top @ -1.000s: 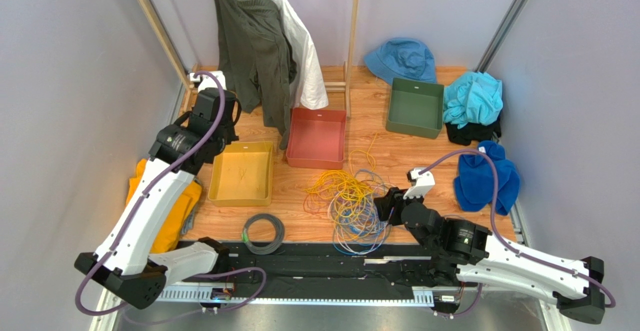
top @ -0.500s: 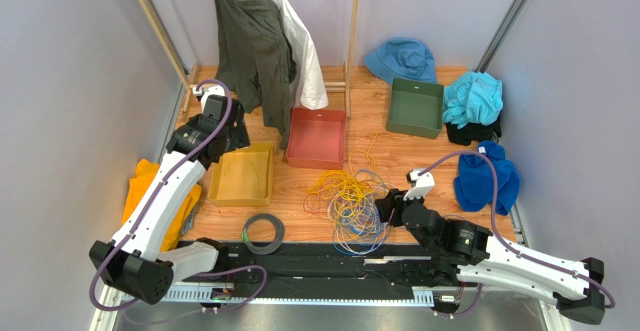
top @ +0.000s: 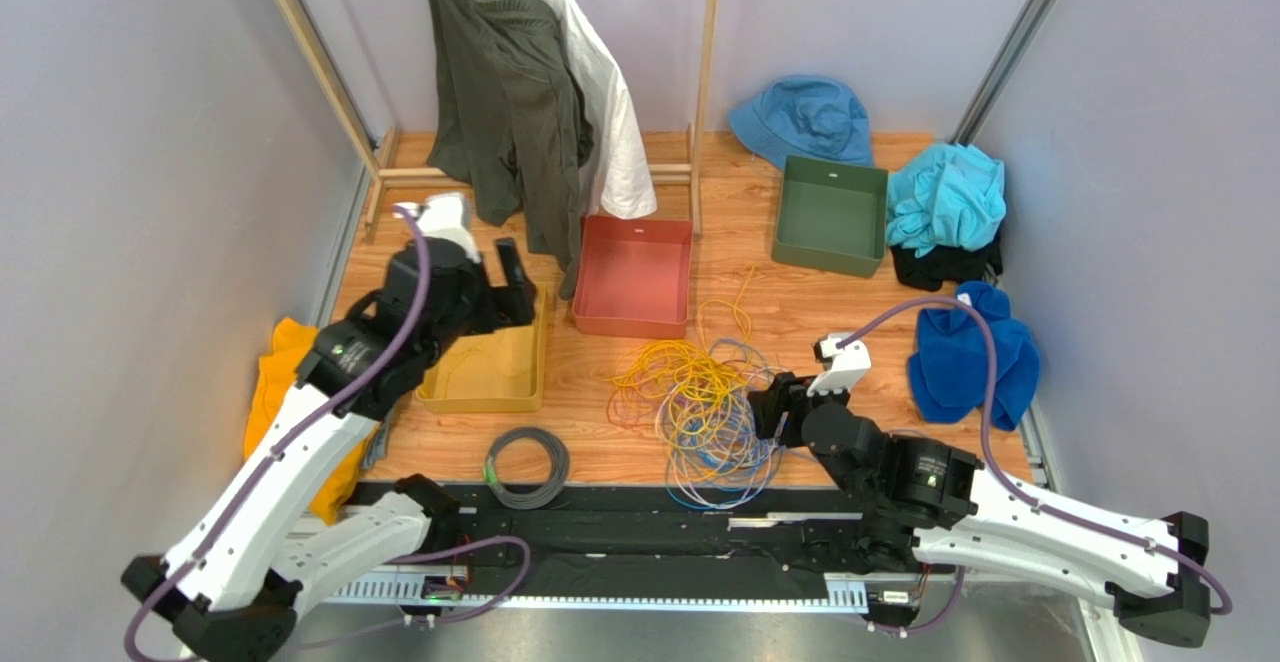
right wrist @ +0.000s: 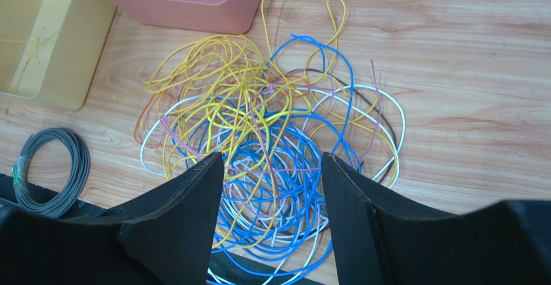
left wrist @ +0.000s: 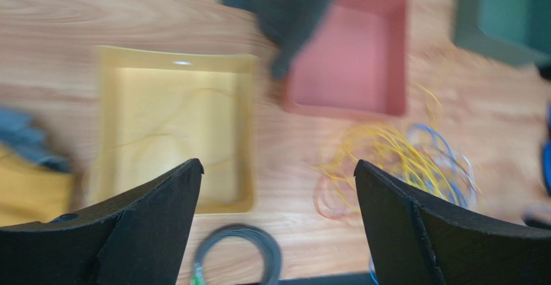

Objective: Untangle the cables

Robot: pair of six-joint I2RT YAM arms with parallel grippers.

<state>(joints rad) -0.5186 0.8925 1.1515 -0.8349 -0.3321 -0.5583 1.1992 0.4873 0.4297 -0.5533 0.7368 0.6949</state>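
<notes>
The cables are found in one loose heap on the wooden table, between the two arms and nearer the right one. In the right wrist view yellow, blue, white and a few dark and pinkish strands are seen looped through one another, the yellow ones mostly at the far side and the blue ones at the near side, with no strand lying clear of the rest.

The right gripper is held just over the near part of the heap, its jaws apart and nothing seen clamped between them. The left gripper is spread wide and empty, above the yellow tray, well apart from the heap.

Inside that tray a thin yellowish wire is faintly made out, which suggests that one strand has been separated and put away. A grey coiled ring with a green tag lies neatly beside the heap, and the red tray beyond it looks bare.

The task is judged to be at an early stage: nearly all the wires are left to be drawn out one by one
</notes>
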